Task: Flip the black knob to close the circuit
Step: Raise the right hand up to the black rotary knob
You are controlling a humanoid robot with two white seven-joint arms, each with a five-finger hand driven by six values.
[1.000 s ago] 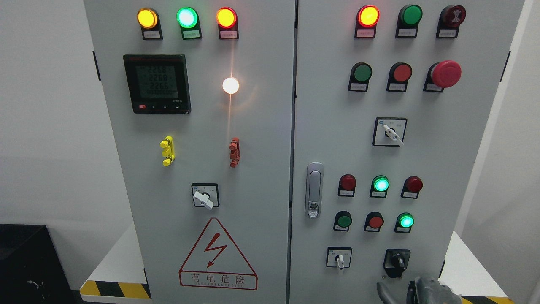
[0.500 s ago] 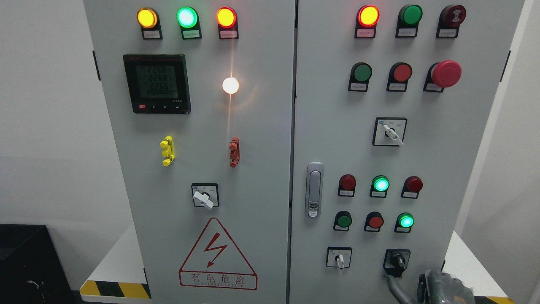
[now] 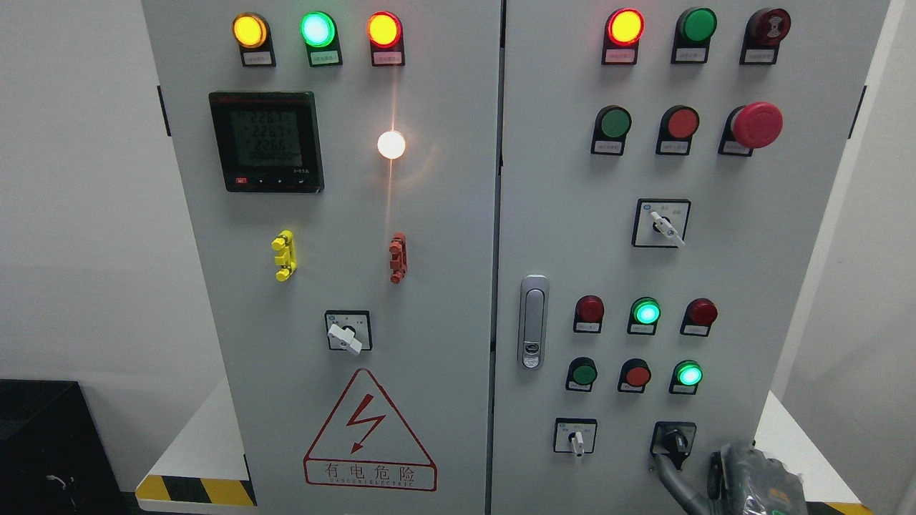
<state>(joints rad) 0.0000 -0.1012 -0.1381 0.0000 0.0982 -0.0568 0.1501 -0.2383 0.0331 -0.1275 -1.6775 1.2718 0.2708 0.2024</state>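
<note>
I see my right hand (image 3: 744, 483) low at the cabinet (image 3: 715, 272), one grey finger (image 3: 673, 476) reaching up and touching the black knob (image 3: 673, 442) just above; I can't tell whether the fingers grip it. A white selector switch (image 3: 577, 438) sits left of the finger.

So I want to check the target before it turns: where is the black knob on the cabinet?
In the head view, the black knob sits at the bottom right of the right door, right of a small white switch and below a lit green lamp, with the right robot hand reaching it.
</note>
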